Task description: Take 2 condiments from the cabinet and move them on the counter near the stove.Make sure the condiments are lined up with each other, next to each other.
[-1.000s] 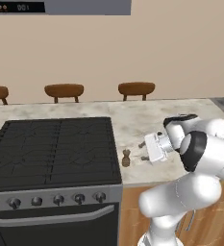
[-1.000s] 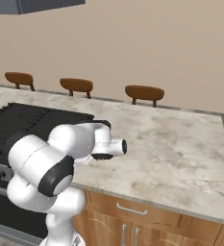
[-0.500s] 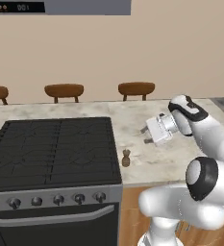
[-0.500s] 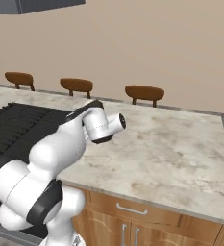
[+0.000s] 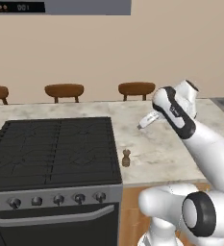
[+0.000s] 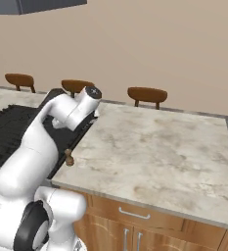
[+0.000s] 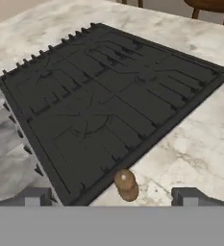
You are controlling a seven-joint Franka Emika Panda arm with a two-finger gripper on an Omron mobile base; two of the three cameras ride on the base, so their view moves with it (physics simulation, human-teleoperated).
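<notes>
One shaker (image 5: 126,157) was seen upright on the surface (image 5: 166,149), just beside the stove's (image 5: 56,149) right edge. The gripper (image 7: 111,194) was held wide open, empty, above it.

Arm raised and bent forward, tool (image 7: 111,198) angled downward, its fingers spread wide with nothing between

Digits "001" in light grey, preceded by a row of small orange dots, on the dark display panel (image 5: 17,7) at the upper left of the left base view. No other legible text.
</notes>
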